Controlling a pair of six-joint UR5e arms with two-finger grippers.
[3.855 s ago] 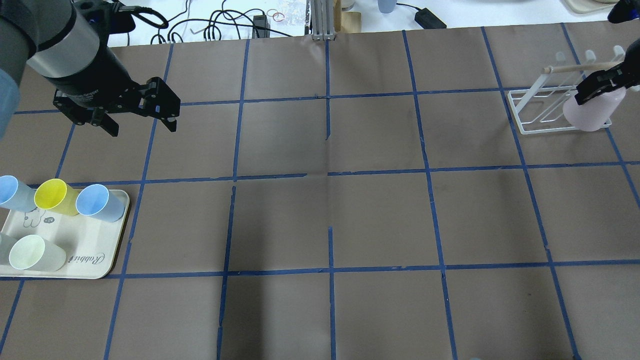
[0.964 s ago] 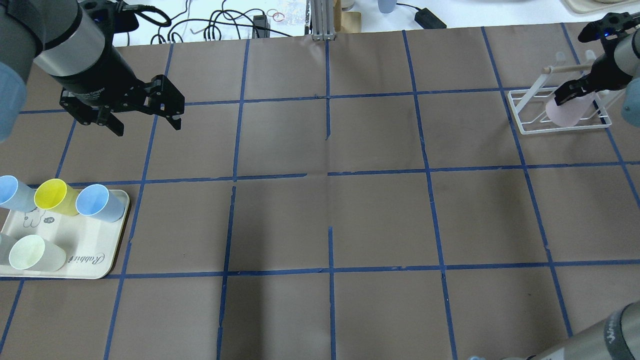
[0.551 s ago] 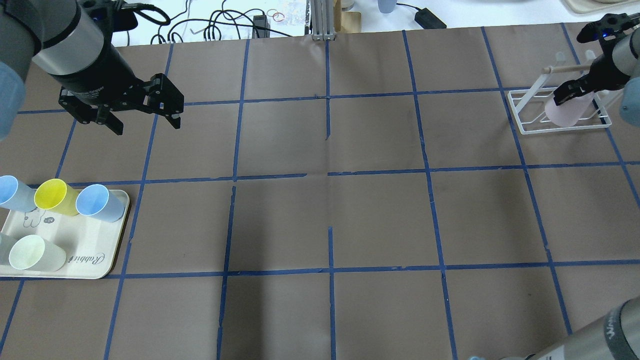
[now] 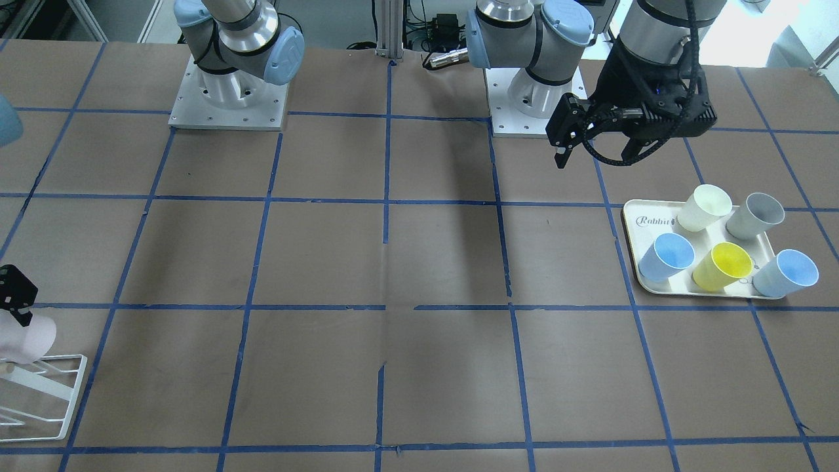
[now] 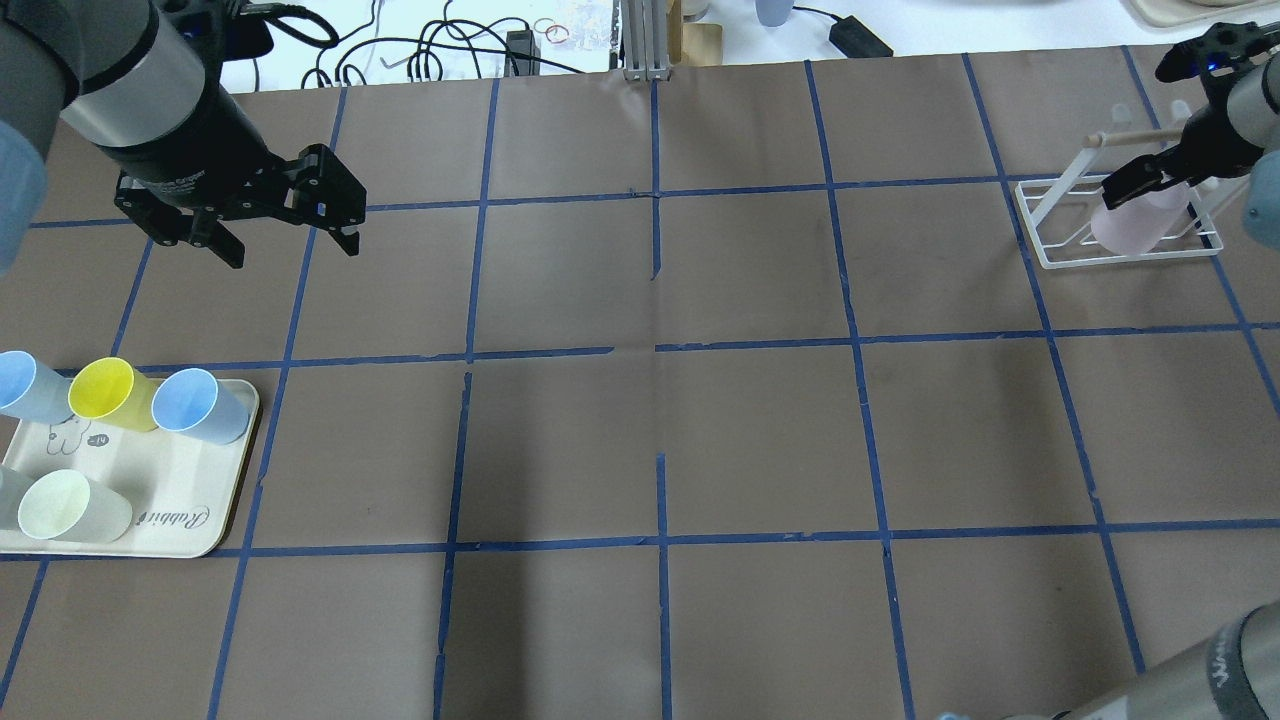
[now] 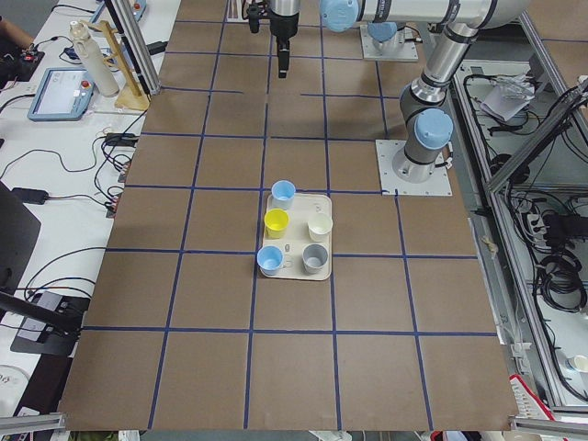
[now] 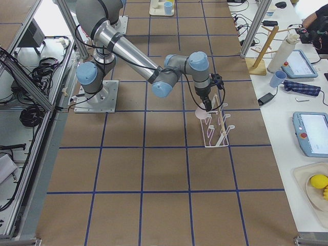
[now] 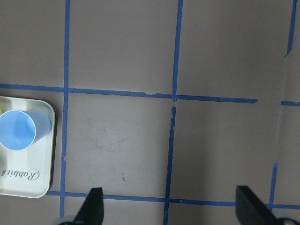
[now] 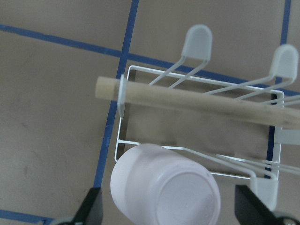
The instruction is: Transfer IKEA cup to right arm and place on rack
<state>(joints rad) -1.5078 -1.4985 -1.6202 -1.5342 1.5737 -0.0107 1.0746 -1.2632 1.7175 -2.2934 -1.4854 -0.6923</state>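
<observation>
Spanning table: matte brown paper (image 5: 760, 430), blue tape grid. Left gripper (image 5: 287, 250) hangs far left, jaws spread, empty. Cream rounded tray (image 5: 190, 540) near left, script "Rabbit". White wire rack (image 5: 1040, 235) far right: slanted rods, pale wooden dowel (image 9: 187, 101). IKEA cup (image 5: 1135, 228), smooth pale pink, tapered, base up, tilted inside rack frame. Right gripper (image 9: 168, 190) straddles it, fingers wide, not touching. Earlier cup hung at rack's right edge.

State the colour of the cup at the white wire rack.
The cup is pale pink; the right wrist-mounted view shows it best.
</observation>
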